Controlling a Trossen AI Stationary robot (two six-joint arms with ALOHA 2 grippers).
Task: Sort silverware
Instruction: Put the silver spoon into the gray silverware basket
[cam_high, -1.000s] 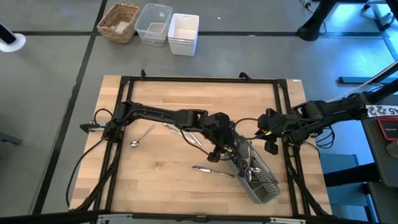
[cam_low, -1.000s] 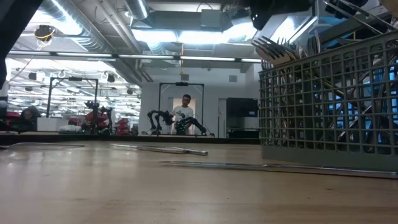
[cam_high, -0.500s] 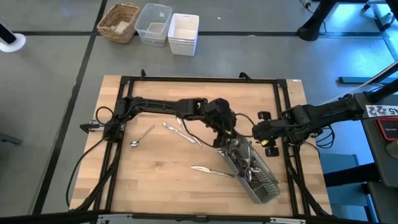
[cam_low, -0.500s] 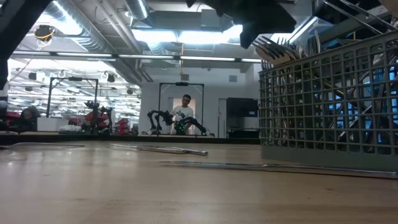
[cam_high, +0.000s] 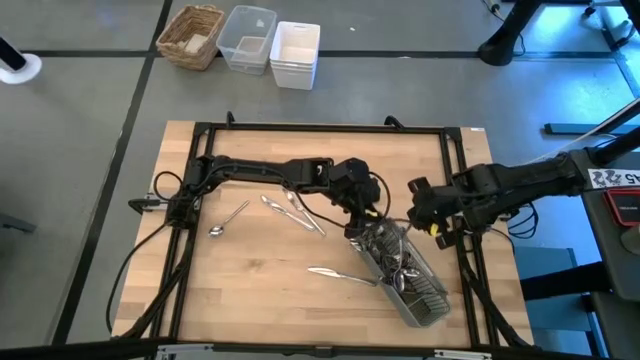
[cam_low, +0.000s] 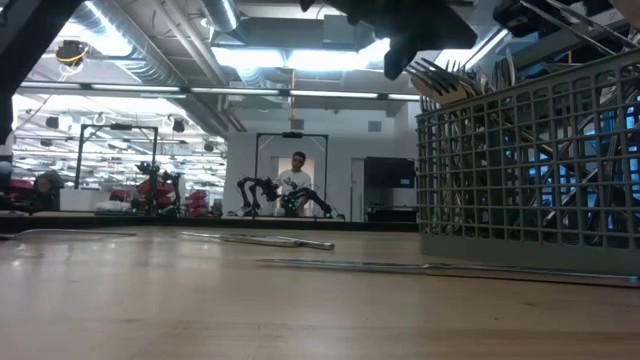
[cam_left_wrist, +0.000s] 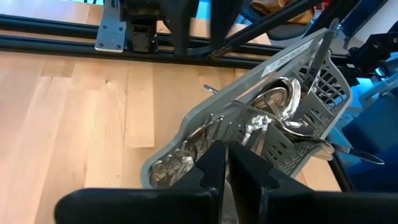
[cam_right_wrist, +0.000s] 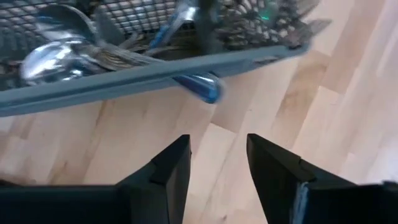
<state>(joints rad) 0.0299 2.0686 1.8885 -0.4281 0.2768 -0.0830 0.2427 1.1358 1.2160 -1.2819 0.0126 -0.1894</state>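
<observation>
The grey slatted caddy (cam_high: 405, 275) stands on the table's right near part, with silverware (cam_left_wrist: 267, 118) heaped inside it. Fork tines (cam_low: 440, 78) stick up at its far end. My left gripper (cam_left_wrist: 226, 148) reaches in from the left, slanting down, and is shut above that far end (cam_high: 365, 218), over the heap. My right gripper (cam_right_wrist: 217, 158) hangs open over bare wood beside the caddy's rim (cam_right_wrist: 143, 74), at its far right (cam_high: 428, 212). Loose silverware lies flat on the wood: a spoon (cam_high: 228, 218), two pieces (cam_high: 295, 212) and one more (cam_high: 340, 273). My left gripper's shut fingertips (cam_left_wrist: 214, 155) hang above the silverware at the caddy's far end, coming from the table's left and slanting down. The fingers themselves cover the spot, so I cannot tell whether a piece is pinched between them.
A black frame (cam_high: 320, 128) rims the wooden table. Beyond the far edge stand a wicker basket (cam_high: 192, 35), a clear tub (cam_high: 247, 38) and a white bin (cam_high: 295, 52). A person (cam_low: 298, 175) stands far back in the room. Bare wood lies at the near left.
My left gripper has swung a little toward the table's far edge, from beside the caddy to its far end, and now shows above the fork tines in the low view. My right wrist has rolled while it stayed beside the caddy.
</observation>
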